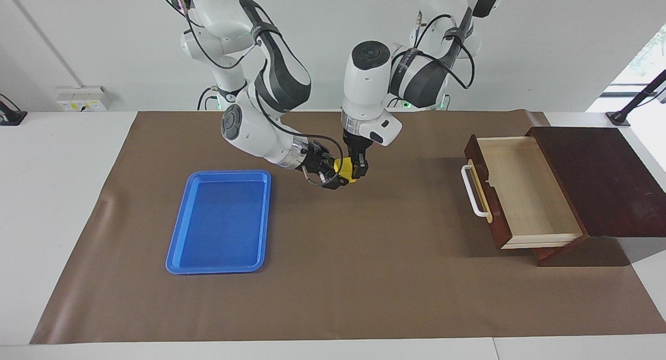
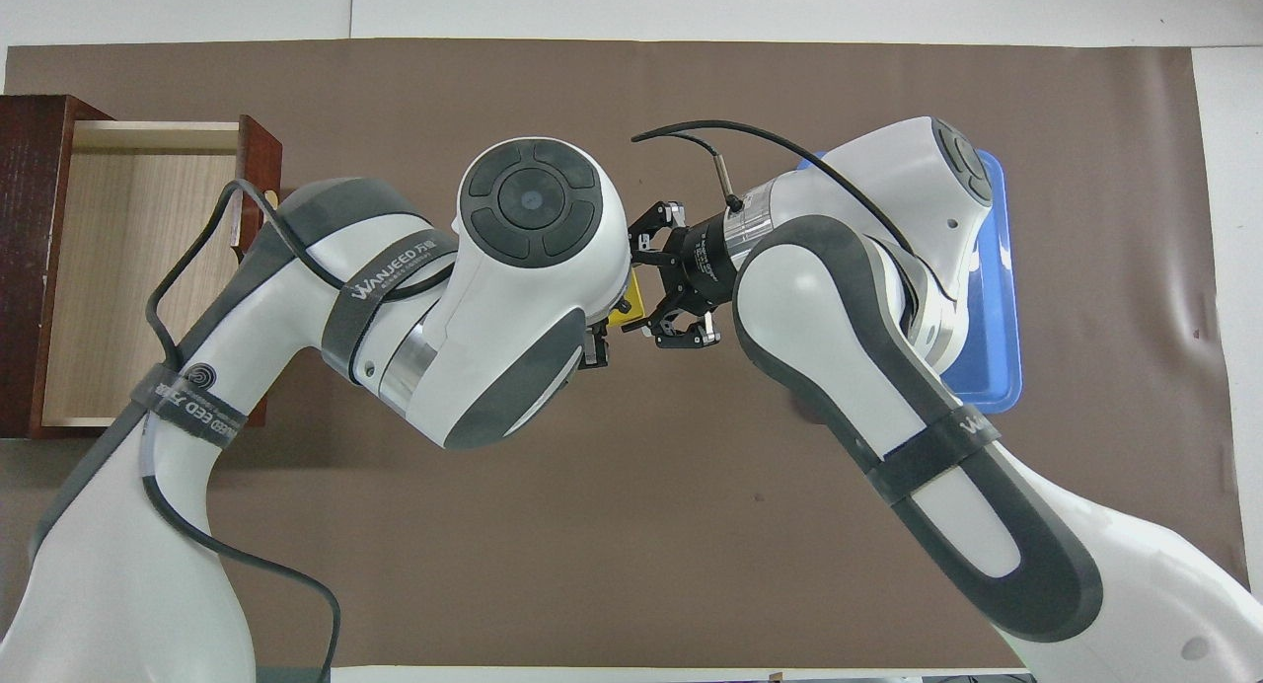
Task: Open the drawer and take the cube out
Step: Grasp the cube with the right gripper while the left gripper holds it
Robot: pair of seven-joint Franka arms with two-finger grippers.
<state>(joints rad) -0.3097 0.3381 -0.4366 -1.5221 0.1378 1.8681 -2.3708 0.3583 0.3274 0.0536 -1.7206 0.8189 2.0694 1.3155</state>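
Note:
The small yellow cube [image 1: 343, 167] hangs in the air above the brown mat, about midway along the table. My left gripper [image 1: 357, 172] points straight down and is shut on it from above. My right gripper [image 1: 334, 174] comes in level from the blue tray's side and is closing on the same cube [image 2: 631, 303]. In the overhead view the left wrist hides its own fingers, while the right gripper [image 2: 646, 298] shows still partly open at the cube. The drawer [image 1: 498, 219] stands pulled out of its dark wooden box, its pale interior bare.
A blue plastic tray [image 1: 218, 219] lies on the mat toward the right arm's end, with nothing in it. The dark wooden box [image 1: 598, 178] sits at the left arm's end, near the mat's edge. The drawer's white handle [image 1: 471, 191] faces the table's middle.

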